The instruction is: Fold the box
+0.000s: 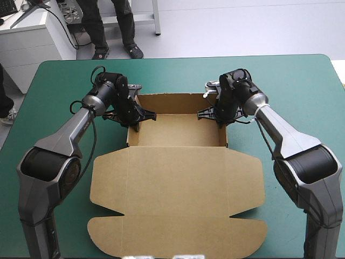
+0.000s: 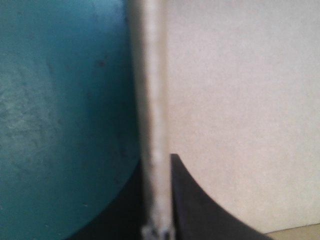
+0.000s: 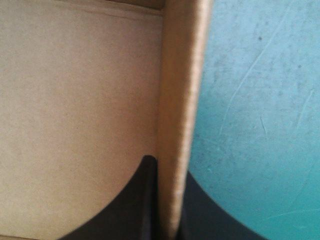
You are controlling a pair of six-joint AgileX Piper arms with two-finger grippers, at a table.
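On the teal-green counter [image 1: 302,81], the brown box [image 1: 178,137] has its tray walls raised (lid [image 1: 178,189] flat); left tool [image 1: 133,123] and right tool [image 1: 221,121] each pinch a side wall.

Your two arms stretch forward and angle inward, left hand [image 1: 132,122] and right hand [image 1: 220,121] each pointing down, clamped over opposite side walls of the box [image 1: 178,186].

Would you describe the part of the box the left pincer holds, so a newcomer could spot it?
On the teal-green table lies the brown box, lid flat toward the robot, tray raised beyond. The left pincer is shut on the tray's left wall. It stands upright on that side; the right pincer holds the opposite wall.
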